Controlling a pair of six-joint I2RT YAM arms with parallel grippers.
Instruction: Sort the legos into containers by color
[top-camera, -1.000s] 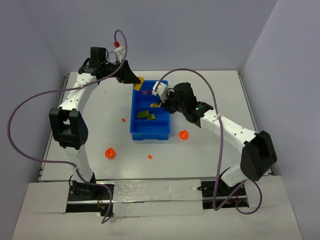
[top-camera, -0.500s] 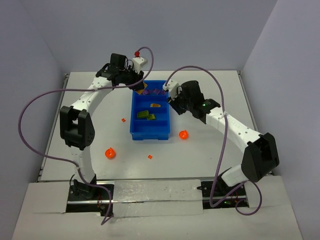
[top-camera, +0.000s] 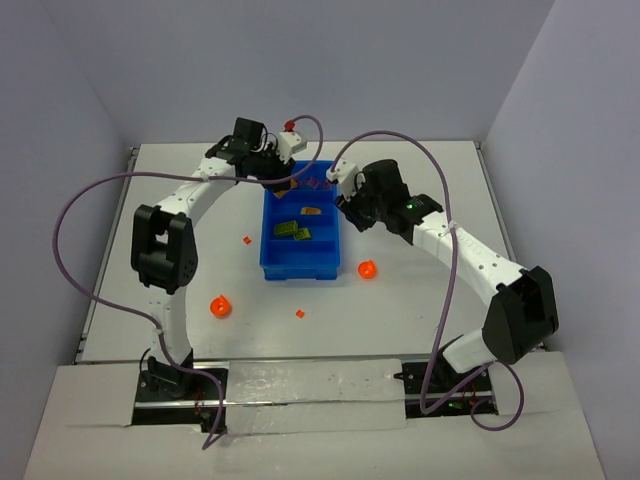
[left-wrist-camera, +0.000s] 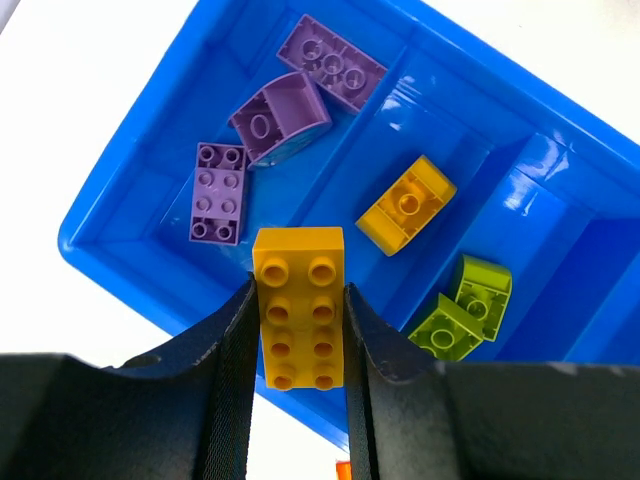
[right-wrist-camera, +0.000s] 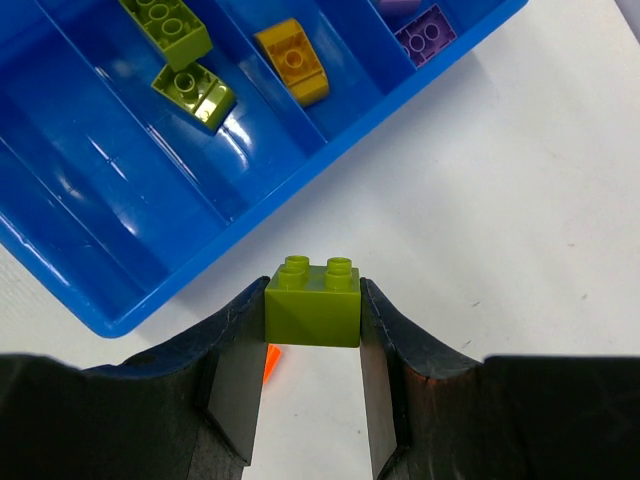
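Observation:
The blue tray (top-camera: 300, 270) lies mid-table with four compartments. My left gripper (top-camera: 281, 180) hangs over its far end, shut on a long yellow lego (left-wrist-camera: 298, 305). Below it in the left wrist view (left-wrist-camera: 100, 250), the end compartment holds three purple legos (left-wrist-camera: 280, 115), the one beside it a yellow lego (left-wrist-camera: 405, 205), and the third two lime legos (left-wrist-camera: 460, 310). My right gripper (top-camera: 345, 207) is shut on a lime lego (right-wrist-camera: 312, 305) above the table, just off the tray's right edge (right-wrist-camera: 100, 200).
Two round orange pieces (top-camera: 367, 269) (top-camera: 219, 306) sit on the table near the tray's front. Small orange bits lie left of the tray (top-camera: 247, 240) and in front of it (top-camera: 300, 313). Purple cables arc over both arms.
My left gripper came down over the tray's far end, still holding the yellow lego. My right gripper moved right, off the tray.

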